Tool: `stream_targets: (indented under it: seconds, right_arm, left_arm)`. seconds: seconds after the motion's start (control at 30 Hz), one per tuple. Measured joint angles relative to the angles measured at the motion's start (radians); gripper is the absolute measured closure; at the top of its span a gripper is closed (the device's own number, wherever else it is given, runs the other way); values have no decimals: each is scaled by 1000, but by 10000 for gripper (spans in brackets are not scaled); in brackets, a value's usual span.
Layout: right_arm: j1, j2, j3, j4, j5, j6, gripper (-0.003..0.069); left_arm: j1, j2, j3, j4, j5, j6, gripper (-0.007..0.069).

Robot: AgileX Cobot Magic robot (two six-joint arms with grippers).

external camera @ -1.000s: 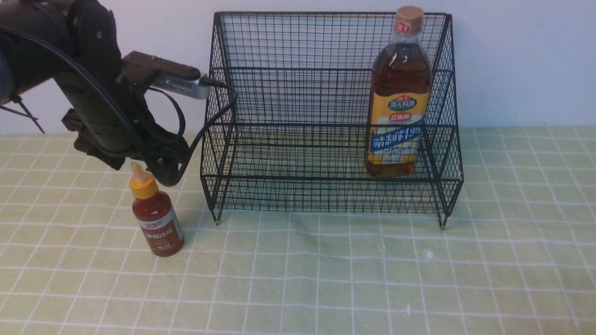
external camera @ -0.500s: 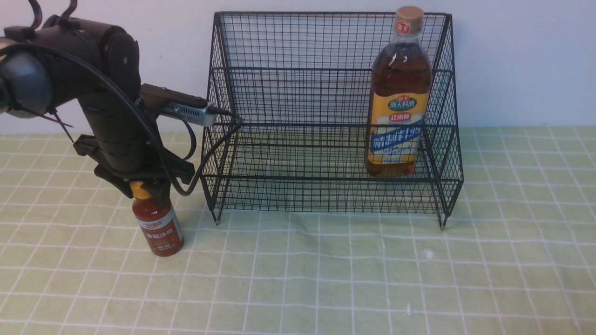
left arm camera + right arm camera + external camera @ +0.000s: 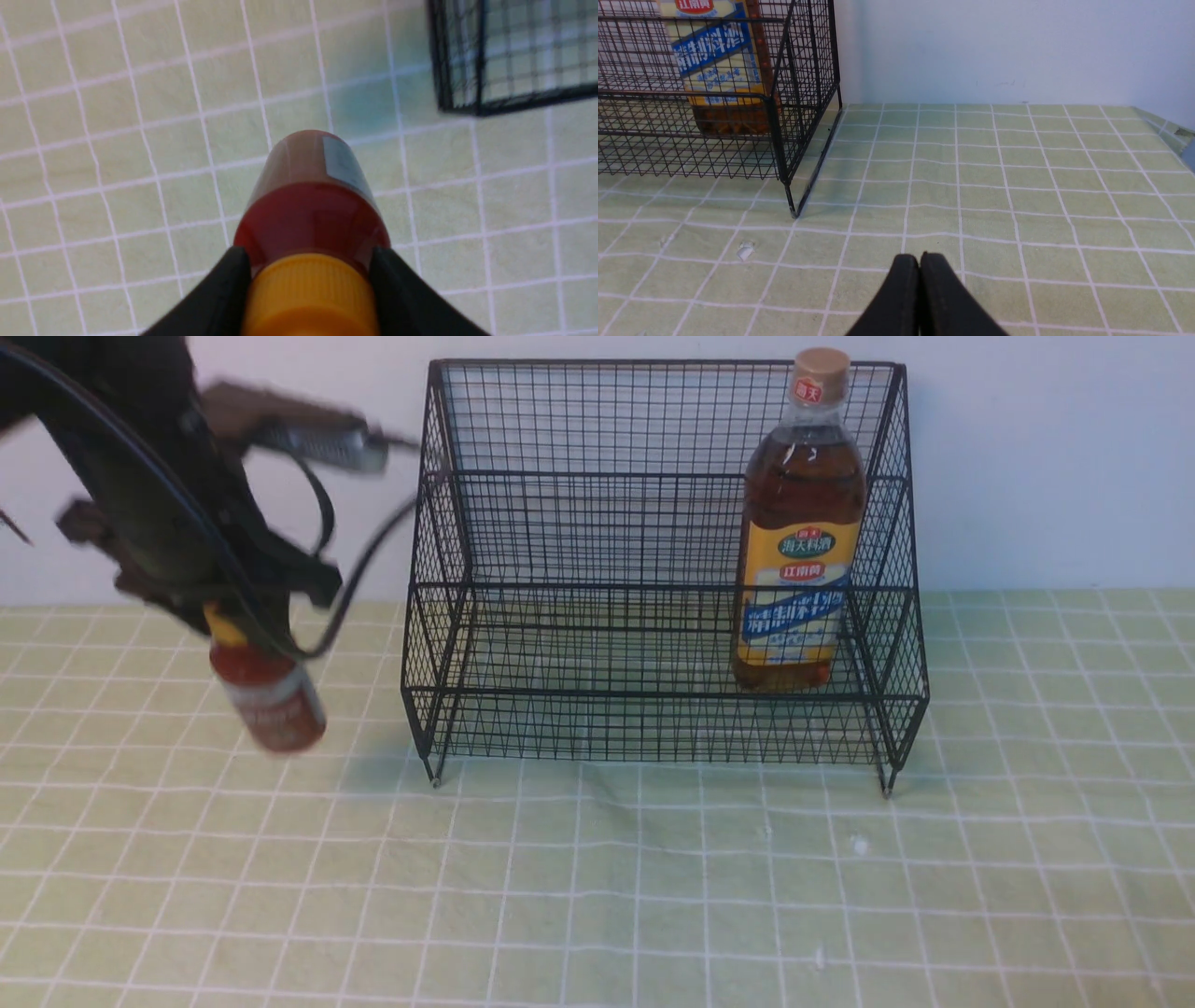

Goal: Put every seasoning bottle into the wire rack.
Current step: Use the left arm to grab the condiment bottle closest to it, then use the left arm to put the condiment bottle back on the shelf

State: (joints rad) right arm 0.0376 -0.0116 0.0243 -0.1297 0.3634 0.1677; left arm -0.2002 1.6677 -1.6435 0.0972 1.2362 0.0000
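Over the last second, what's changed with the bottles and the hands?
The left hand came down over the red bottle, closed around its yellow cap and lifted it off the cloth, up and slightly left. The tall bottle and the rack it stands in stayed as they were.

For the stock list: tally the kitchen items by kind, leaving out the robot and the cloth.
Bottles: 2 (red sauce bottle, amber bottle)
Racks: 1 (black wire rack)
Total: 3
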Motion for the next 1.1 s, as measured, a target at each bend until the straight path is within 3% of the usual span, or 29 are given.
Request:
stream_targets:
  seconds: [0.23, 0.43, 1.1]
  right_arm:
    - [0, 0, 0, 0, 0, 0, 673]
    - [0, 0, 0, 0, 0, 0, 673]
    - [0, 0, 0, 0, 0, 0, 673]
  left_arm:
    - [-65, -33, -161, -79, 18, -12, 335]
    - [-147, 10, -186, -97, -69, -29, 335]
    - [-157, 130, -208, -113, -98, -71, 337]
